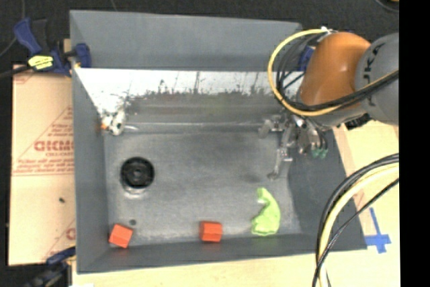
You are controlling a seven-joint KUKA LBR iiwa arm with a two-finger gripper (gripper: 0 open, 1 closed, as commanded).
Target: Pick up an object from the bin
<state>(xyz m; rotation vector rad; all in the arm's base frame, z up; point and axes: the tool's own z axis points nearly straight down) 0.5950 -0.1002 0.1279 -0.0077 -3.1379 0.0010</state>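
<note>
One lime-green soft lump (267, 215), its long axis running toward the far wall, narrow tip toward the claw (277, 168) just beyond it. I cannot tell the claw's spread. Left of the lump are two orange cubes (211, 231) (121, 236) and one black disc (137, 173).

Grey arm (384, 74), orange wrist cover (334, 69), looping yellow-and-black cables (271, 70)

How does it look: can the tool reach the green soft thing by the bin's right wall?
Probably yes: the tool hangs just beyond the green thing, with bare bin floor between them.
</note>
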